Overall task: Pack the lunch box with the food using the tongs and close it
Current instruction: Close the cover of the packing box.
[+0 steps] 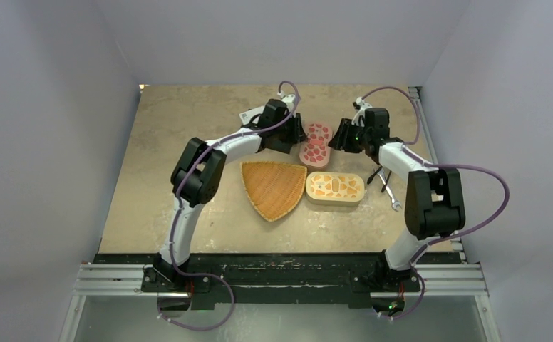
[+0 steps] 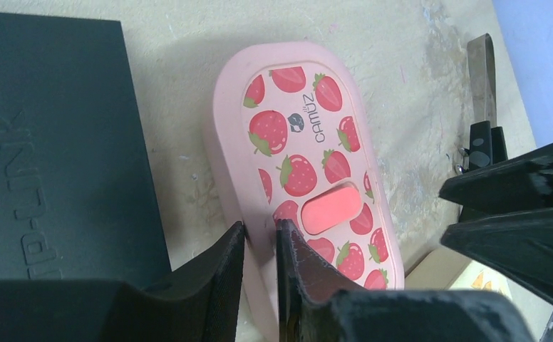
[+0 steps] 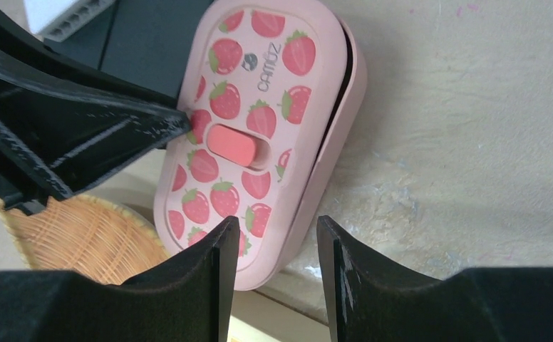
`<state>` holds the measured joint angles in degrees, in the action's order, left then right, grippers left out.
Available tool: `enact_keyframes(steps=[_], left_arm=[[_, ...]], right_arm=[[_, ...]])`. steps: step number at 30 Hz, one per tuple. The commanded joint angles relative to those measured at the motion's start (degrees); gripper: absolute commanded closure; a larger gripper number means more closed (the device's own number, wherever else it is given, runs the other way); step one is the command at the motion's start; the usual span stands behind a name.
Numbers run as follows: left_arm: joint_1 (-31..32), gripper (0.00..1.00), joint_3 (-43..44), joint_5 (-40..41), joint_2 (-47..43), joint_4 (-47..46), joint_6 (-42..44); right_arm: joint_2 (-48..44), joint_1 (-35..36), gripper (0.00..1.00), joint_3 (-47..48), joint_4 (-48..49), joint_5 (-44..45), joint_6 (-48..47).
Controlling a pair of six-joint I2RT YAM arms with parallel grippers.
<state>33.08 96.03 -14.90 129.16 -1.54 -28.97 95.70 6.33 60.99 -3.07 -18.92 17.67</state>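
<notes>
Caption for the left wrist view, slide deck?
Left hand pinches the rim of the pink strawberry lunch box, right hand poised opposite.

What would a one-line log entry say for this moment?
left hand: pinching pink lunch box rim | right hand: open, astride opposite edge | tongs: lying aside, unheld

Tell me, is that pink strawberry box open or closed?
Covered, though perhaps not fully shut: the strawberry lid lies on the pink box, but the right wrist view shows a dark gap along one edge.
</notes>
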Motion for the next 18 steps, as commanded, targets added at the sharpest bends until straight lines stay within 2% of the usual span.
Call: enact_keyframes(steps=[1, 7, 18], left_arm=[[0.01, 0.81, 3.12, -1.30, 2.36, 1.27, 3.61], [0.04, 0.82, 5.04, -4.12, 3.83, 0.84, 5.03], [0.04, 0.81, 5.35, -4.13, 4.73, 1.36, 4.97]], right_arm=[[1.11, -0.10, 0.53, -1.14, 2.76, 1.51, 1.55], [1.31, -0.13, 0.54, -1.99, 4.74, 0.45, 2.68], [3.16, -0.11, 0.57, -3.11, 6.37, -2.97, 4.95]])
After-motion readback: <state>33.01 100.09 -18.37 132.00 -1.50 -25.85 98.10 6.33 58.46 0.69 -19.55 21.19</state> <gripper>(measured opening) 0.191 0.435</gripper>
